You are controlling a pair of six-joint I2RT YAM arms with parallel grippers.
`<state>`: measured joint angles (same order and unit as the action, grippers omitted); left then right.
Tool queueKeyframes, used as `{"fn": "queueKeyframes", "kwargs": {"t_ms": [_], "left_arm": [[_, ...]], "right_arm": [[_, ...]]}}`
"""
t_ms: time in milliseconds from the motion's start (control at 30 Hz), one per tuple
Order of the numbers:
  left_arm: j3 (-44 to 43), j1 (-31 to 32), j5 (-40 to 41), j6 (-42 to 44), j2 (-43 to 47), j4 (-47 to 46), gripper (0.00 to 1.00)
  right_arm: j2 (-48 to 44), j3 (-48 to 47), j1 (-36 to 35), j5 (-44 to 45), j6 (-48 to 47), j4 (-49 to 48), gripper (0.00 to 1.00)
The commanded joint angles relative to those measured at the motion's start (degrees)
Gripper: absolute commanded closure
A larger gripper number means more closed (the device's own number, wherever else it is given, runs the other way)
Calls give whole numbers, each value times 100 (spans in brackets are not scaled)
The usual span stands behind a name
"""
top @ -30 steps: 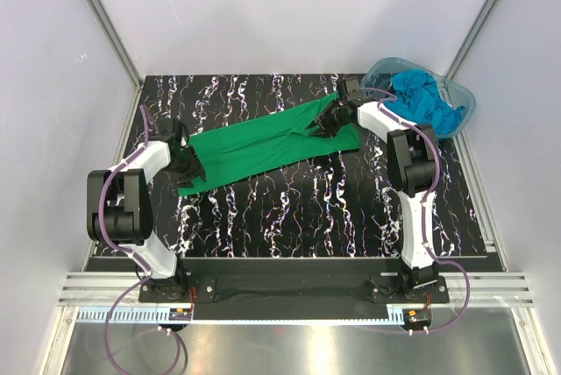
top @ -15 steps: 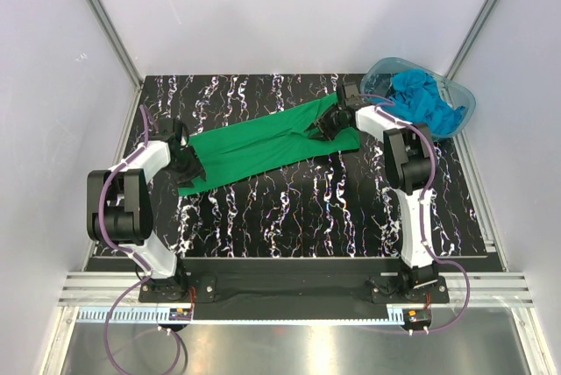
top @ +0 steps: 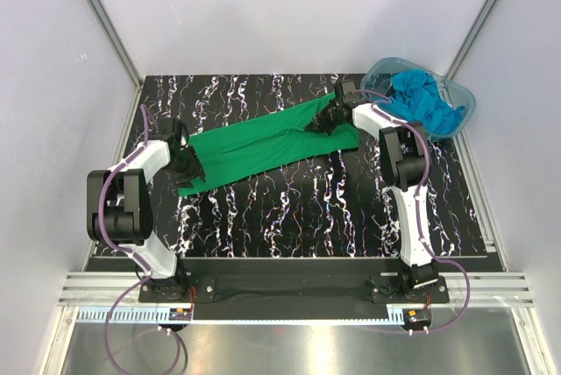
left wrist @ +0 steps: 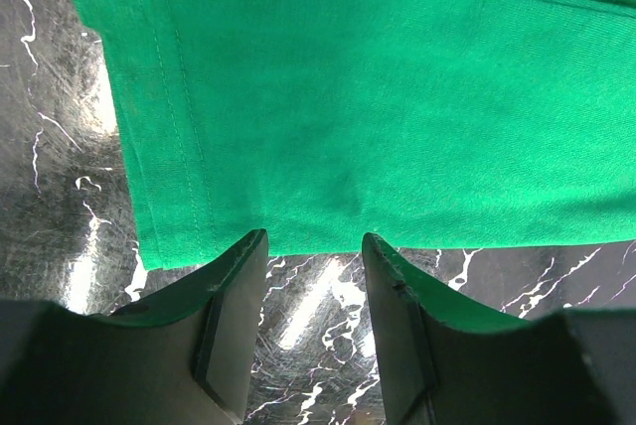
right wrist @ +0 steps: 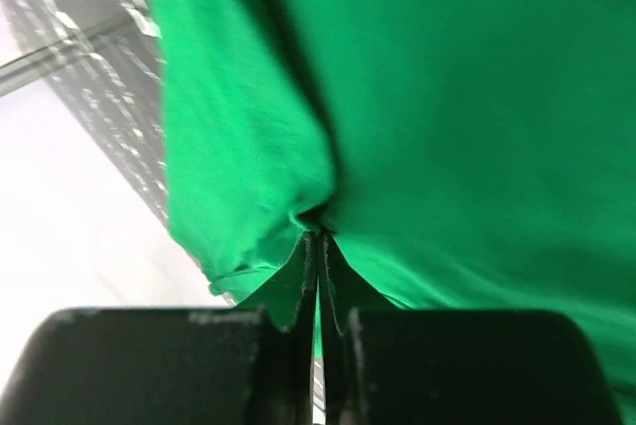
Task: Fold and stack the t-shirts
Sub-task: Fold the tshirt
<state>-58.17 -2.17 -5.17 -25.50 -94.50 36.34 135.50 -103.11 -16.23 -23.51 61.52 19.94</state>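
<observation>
Top external view: green t-shirt lies as a long strip, apparently only part-folded; turquoise t-shirts sit unfolded in the tub. Right claw is clamped on the green cloth; left claw stands apart.

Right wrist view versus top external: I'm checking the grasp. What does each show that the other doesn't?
Only the right wrist view shows the right gripper shut, pinching a puckered fold of the green t-shirt. Only the top external view shows the shirt's whole length stretched diagonally across the table, the left gripper at its other end, and the turquoise t-shirts in the tub. Both show the right gripper at the green cloth.
</observation>
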Motion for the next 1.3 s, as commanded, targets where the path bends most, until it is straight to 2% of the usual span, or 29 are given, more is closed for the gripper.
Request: {"fn": "queueKeyframes", "kwargs": {"t_ms": [0, 167, 300, 433, 500, 600, 700, 833, 967, 1067, 1133, 1200, 1267], "left_arm": [[-186, -37, -2, 89, 142, -74, 52], [-159, -46, -37, 80, 125, -118, 52], [-168, -46, -46, 89, 107, -127, 52], [-151, -46, -63, 115, 63, -118, 52], [-142, -55, -46, 133, 63, -118, 52], [-89, -73, -54, 115, 107, -162, 52], [-72, -81, -98, 89, 151, -180, 52], [-80, -73, -107, 106, 195, -171, 52], [-142, -73, -63, 273, 361, -171, 51], [-203, -73, 25, 378, 581, -206, 48], [-282, -55, -10, 475, 687, -180, 42], [-317, -46, -80, 545, 731, -171, 39], [-353, 6, -151, 625, 871, -171, 35]], "right_arm": [[82, -446, -73, -102, -52, -228, 99], [345, -938, -187, -198, -78, -254, 100], [993, -1737, -346, -452, -26, -359, 100], [1714, -3167, -478, -742, 53, -377, 88], [2057, -3574, -504, -900, 123, -483, 82], [2077, -4032, -495, -1094, 72, -413, 73], [1640, -3884, -460, -1051, -446, -62, 63], [848, -3024, -302, -779, -1395, 605, 55], [250, -2680, -240, -234, -2581, 2090, 42], [-172, -2338, -240, 223, -3355, 2864, 39], [-541, -1943, -240, 547, -3680, 3189, 36], [-865, -1696, -249, 820, -3770, 3305, 32], [-1060, -1379, -267, 1075, -3753, 3323, 24]]}}
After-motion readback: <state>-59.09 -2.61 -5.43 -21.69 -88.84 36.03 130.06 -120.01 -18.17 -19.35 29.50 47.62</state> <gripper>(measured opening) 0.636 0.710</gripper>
